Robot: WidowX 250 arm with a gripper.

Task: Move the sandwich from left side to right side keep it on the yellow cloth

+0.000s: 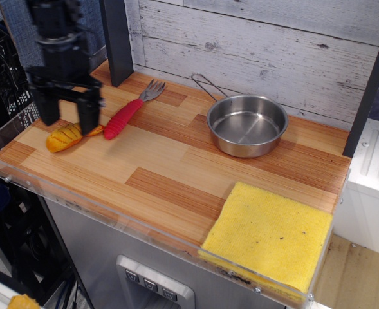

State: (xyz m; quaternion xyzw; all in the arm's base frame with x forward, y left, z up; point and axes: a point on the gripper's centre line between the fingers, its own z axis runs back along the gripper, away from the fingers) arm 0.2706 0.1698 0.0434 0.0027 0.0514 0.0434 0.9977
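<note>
The sandwich [69,134] lay flat just under the gripper [69,118], its long way running across from one finger to the other. The fingers were wide open and held nothing. The cloth [269,236] was far off.

The sandwich [67,136], orange-yellow with darker ribbed grooves, lies flat far left of the yellow cloth [269,235]. That cloth, a fuzzy speckled square, lies flat and bare.
</note>
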